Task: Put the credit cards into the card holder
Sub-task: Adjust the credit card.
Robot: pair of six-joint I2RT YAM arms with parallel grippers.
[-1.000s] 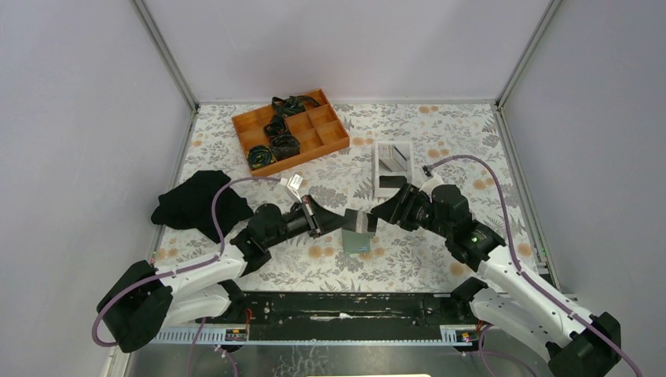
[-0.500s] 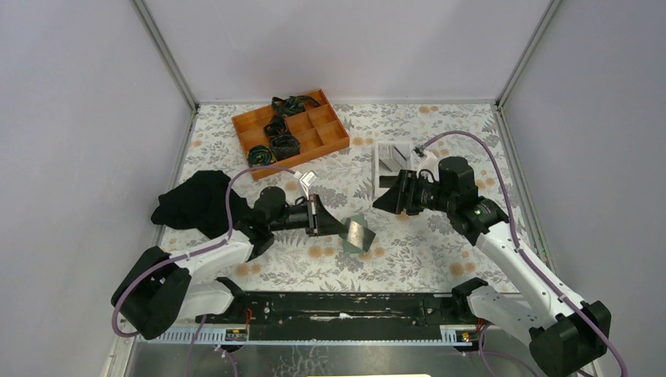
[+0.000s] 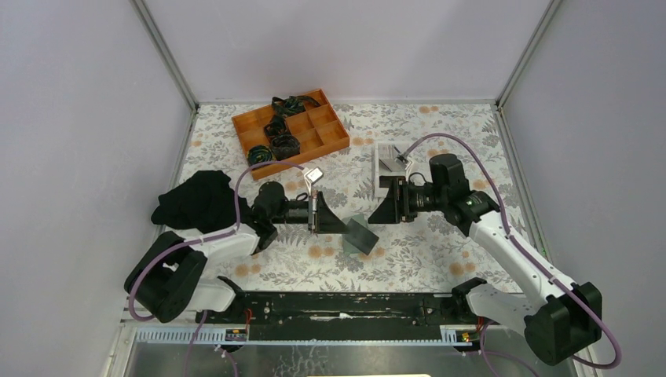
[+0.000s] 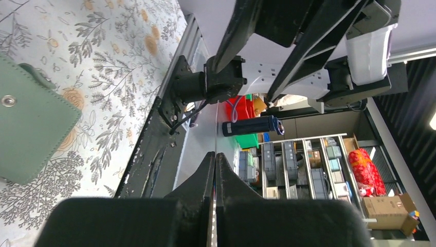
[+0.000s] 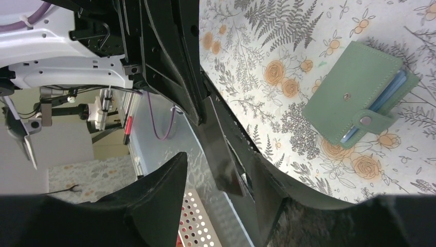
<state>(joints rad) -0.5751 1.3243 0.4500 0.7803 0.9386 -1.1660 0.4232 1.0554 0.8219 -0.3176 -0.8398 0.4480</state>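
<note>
The card holder (image 3: 360, 234) lies flat on the flowered desk (image 3: 424, 255), towards the near edge, below and between the tips of the 2 arms; it is sage green, its snap tab is undone, and light blue cards (image 5: 397, 86) show along its open side.

The left gripper (image 3: 339, 224) reaches in from the left with its fingers pressed together on a thin black card (image 5: 222, 154); in the left wrist view this card is only a hair-thin line running out past the fingertips, and in the right wrist view it is a glossy dark slab seen at a slant.

The right gripper (image 3: 375, 216) faces it from the right, fingers apart; the free end of the black card reaches into the gap between them, and I cannot tell whether either finger touches it.

The card hangs above the desk, near the card holder but apart from it.

Behind the right arm a white tray (image 3: 385, 151) is partly hidden; at the far left stands an orange compartment box (image 3: 318, 118) with dark bundles (image 3: 283, 145) in some cells; a black cloth (image 3: 196, 203) lies beside the left arm.
</note>
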